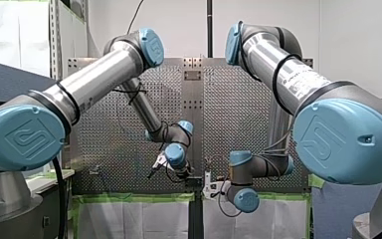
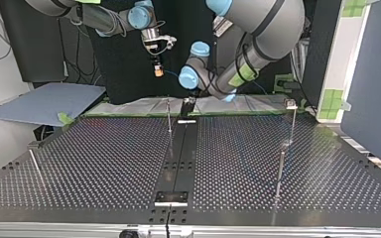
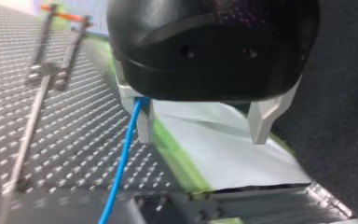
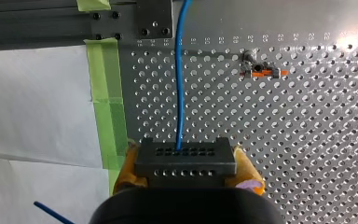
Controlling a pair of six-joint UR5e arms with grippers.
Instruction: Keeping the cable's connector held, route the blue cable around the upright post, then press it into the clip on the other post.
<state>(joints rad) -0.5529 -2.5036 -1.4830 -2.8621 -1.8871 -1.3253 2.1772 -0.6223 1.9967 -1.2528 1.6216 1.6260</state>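
We judge the task barely begun. Our right hand (image 4: 186, 169) has its yellow pads pressed onto the black connector (image 4: 185, 156), so the one standing condition is met: the plug is held above the far edge of the bench in the top view, a little left of the middle. The blue cable (image 4: 179, 79) runs straight out of the connector and over the bench, free of every post we can see. Our left hand (image 3: 203, 123) is spread wide, its metal fingers (image 3: 262, 122) well apart. The cable passes just beside one finger and runs on past it, not pinched, and we cannot tell whether it touches.

Left to do, as we read it: lead the cable around the upright post, then seat it in the clip. We take the thin rod (image 2: 169, 115) near the middle and the headed rod (image 2: 292, 119) at the top view's right for those posts, but cannot say which is which. A small orange-marked fitting (image 4: 260, 73) may be the clip.

The room has pale walls (image 1: 348, 40). The bench (image 2: 104, 163) is a dark perforated plate with a plain strip (image 2: 179, 153) down its middle. A blue-grey board (image 2: 44, 101) lies at the top view's far left. A white sheet (image 4: 32, 102) lies along the far edge, held by green tape (image 4: 103, 88)
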